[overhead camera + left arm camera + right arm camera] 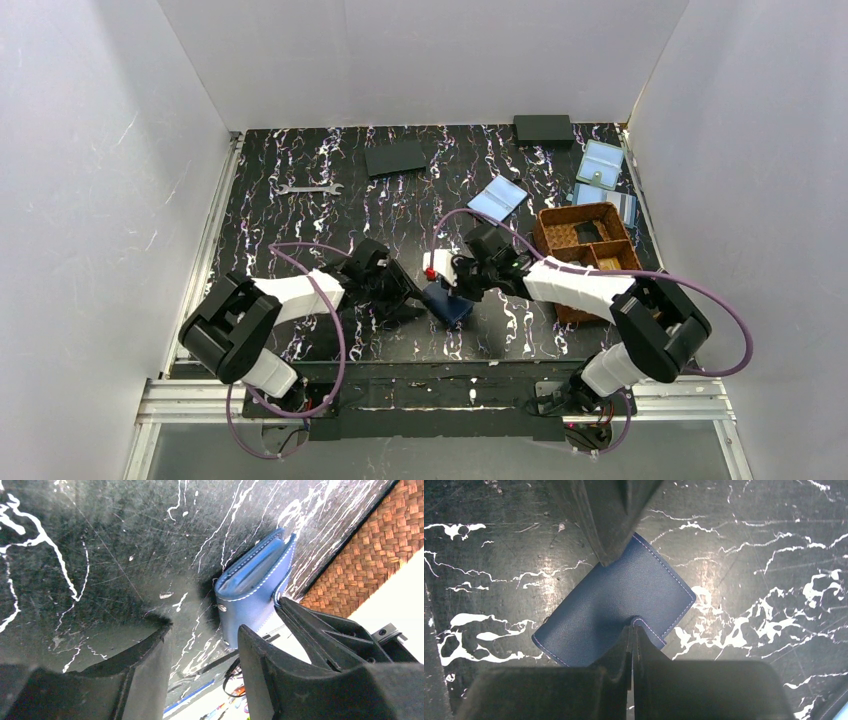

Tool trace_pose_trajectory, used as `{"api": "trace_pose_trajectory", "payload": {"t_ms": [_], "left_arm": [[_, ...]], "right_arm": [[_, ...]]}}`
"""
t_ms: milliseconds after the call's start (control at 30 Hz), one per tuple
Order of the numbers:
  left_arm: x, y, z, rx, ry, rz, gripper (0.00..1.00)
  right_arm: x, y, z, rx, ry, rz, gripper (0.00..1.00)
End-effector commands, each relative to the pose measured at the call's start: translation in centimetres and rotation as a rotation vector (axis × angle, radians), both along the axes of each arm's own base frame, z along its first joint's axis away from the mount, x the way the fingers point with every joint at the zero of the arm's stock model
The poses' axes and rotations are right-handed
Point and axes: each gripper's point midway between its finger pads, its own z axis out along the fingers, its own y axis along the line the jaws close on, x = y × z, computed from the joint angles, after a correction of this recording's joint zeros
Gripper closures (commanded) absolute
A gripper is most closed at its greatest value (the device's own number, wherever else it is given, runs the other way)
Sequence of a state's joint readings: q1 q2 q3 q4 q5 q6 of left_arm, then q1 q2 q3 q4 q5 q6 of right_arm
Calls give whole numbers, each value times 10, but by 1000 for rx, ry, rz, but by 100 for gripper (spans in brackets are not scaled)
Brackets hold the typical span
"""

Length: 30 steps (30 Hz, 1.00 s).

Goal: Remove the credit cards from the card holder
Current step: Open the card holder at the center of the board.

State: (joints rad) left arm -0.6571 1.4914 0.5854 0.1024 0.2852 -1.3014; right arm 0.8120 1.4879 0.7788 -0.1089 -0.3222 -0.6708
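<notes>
Right wrist view: right claw (622, 591) pinches the card holder (589, 625) by one edge; left claw (204, 630), spread wide, sits just beside the card holder.

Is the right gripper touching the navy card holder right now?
Touching. The right wrist view shows the right gripper pinching the card holder by one edge, with its fingertips nearly closed.

One card holder (447, 303), one wrench (309, 188), one tray (548, 232), two black pads (395, 158) (543, 127), three pouches (497, 197) (601, 163) (603, 203).
</notes>
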Motion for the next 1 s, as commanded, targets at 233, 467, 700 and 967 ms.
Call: {"api": "trace_pose_trajectory", "payload": {"t_ms": [233,467,700,967], "left_arm": [[-5,23,-39,212,79,-14,55],[1,9,-36,144,11,-91,53],[-2,12,-43,157,-30,-145,52],[-10,18,-62,189,-4,-181,56]], "right_arm": [[3,-1,27,176,129,-102,99],[4,-1,29,198,145,-107,99],[21,-6,34,274,207,-237,99],[30,-12,28,292,253,-305,99]]}}
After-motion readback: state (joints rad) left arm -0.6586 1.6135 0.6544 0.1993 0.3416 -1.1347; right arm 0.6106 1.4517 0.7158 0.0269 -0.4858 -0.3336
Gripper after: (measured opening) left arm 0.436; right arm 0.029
